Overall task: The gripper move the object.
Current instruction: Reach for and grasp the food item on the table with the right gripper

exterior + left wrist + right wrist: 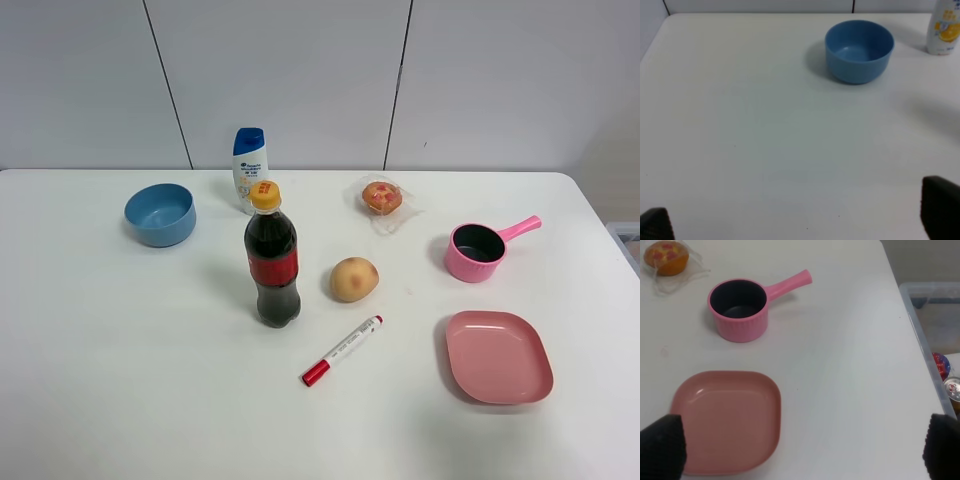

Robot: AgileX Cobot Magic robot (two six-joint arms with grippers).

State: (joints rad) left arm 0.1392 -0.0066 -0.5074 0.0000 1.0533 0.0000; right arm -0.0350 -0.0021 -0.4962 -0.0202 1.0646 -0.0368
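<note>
The object, a small round golden-orange pastry with red spots in a clear crinkly wrapper (382, 197), lies on the white table toward the back, right of centre. It also shows in the right wrist view (666, 257), far from the fingers. My right gripper (801, 447) is open and empty, hovering over the table near a pink plate. My left gripper (797, 220) is open and empty over bare table, short of a blue bowl. Neither arm shows in the exterior high view.
A cola bottle (272, 257), a plain potato (353, 279) and a red marker (342, 351) stand mid-table. A blue bowl (160, 214) and a shampoo bottle (249, 167) are at the back left. A pink saucepan (479, 250) and a pink plate (498, 356) are on the right. A clear bin (935, 315) sits past the right edge.
</note>
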